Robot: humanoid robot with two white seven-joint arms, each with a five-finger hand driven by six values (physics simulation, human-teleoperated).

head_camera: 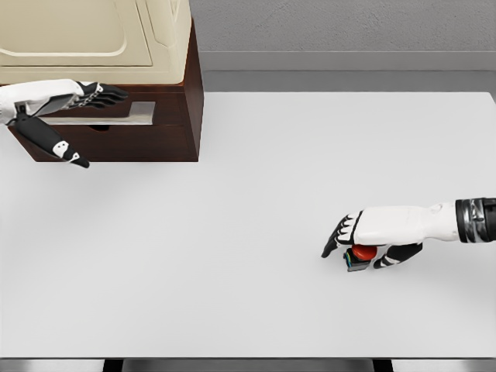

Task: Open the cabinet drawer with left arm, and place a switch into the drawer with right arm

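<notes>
White table (256, 186) before grey wall (341, 27)

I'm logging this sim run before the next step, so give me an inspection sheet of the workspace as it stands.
Surface: white table, mostly bare.
Job's things: cabinet at the table's far left, its drawer with a metal handle, drawer looks closed; switch with a red button, near right, under the right hand.
Clutter: nothing seen.
Hands: left hand at the drawer handle, fingers extended over it, thumb hanging below, grip not confirmed; right hand on top of the switch, fingers and thumb closing around it.
Cables: nothing seen.
Surroundings: grey wall behind the table.
</notes>
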